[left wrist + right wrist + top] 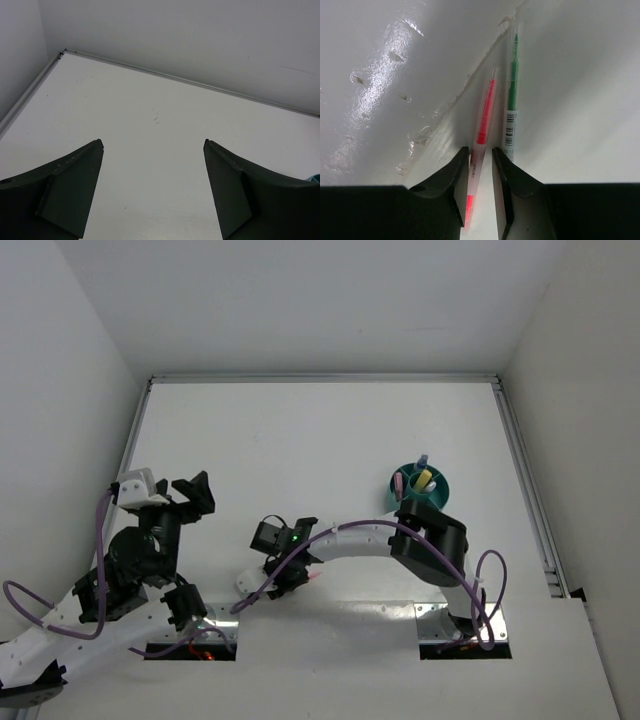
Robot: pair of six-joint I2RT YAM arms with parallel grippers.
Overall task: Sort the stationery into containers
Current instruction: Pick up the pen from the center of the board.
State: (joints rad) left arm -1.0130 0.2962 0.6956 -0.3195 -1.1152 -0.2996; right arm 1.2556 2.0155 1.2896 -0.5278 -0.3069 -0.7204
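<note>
right claw [480, 150]: at the near edge of the bench [320, 440], about 7 o'clock from its middle; narrow, one finger on either side of the pink pen [485, 115]; firm grip or mere straddle, cannot tell.
pink pen: flat on the bench, near end between the claw's fingers, far end pointing to roughly 1 o'clock in the right wrist view.
green pen [512, 85]: flat on the bench, just beside the pink pen at its 3 o'clock, nearly parallel, outside the claw; barcode label at the near end, tip reaching further toward 12 o'clock.
left claw [152, 142]: at 9 o'clock of the bench, wide, nothing between the fingers, bare bench below.
teal cup [444, 488]: upright at 3 o'clock of the bench, well apart from both pens, just at 12 o'clock of the right arm [430, 540].
cup contents: yellow marker [424, 480] near the middle, pink marker [399, 482] at the 9 o'clock side, blue-capped tube [422, 458] at 12 o'clock, all sticking up above the rim.
</note>
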